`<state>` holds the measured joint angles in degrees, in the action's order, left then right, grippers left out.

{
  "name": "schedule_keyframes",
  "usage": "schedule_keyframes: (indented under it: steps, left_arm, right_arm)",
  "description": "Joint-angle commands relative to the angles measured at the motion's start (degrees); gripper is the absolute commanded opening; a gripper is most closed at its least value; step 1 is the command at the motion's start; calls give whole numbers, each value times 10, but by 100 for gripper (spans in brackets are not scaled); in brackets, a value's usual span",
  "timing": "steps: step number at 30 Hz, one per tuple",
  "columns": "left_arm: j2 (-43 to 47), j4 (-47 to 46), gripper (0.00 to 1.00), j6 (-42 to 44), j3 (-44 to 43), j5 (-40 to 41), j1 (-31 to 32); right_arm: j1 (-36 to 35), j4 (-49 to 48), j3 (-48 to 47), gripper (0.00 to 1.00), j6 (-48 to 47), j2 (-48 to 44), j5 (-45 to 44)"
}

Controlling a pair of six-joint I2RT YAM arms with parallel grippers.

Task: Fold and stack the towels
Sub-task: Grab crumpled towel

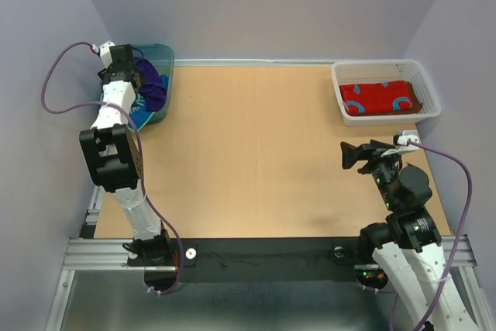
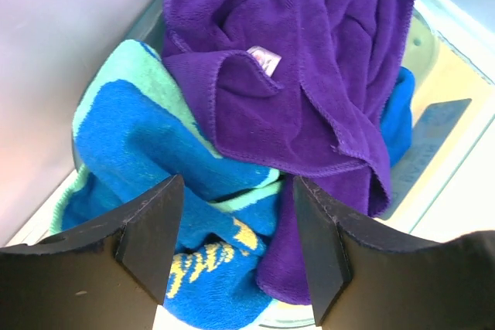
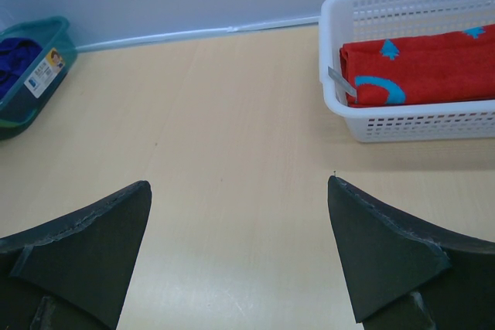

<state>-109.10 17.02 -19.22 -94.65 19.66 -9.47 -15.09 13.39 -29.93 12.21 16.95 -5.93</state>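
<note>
In the teal tub point(image 1: 167, 67), a plush purple towel point(image 2: 309, 75) lies crumpled.

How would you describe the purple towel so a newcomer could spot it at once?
At the table's far left corner sits a teal tub. The purple towel lies crumpled on top inside it, plain and dark, unlike the blue-and-teal patterned towel beneath.

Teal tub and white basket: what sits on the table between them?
Nothing; the top view shows only bare tabletop between the teal tub and the white basket.
</note>
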Motion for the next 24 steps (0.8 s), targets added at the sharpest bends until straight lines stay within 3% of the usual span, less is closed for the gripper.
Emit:
schedule_keyframes:
  steps: [1,8,18,24]
  left_arm:
    - [36,-14,70,-6,14,4,0]
    - [74,-9,68,-34,87,37,-5]
    - [245,-72,68,-56,261,64,-9]
    - [224,-99,68,-73,285,21,-36]
  right_arm:
    - [-5,-31,8,100,-8,1,3]
    - [-6,-32,10,100,-9,-1,2]
    - [-6,-34,13,100,-10,-12,4]
    - [-9,-34,14,100,-8,-17,4]
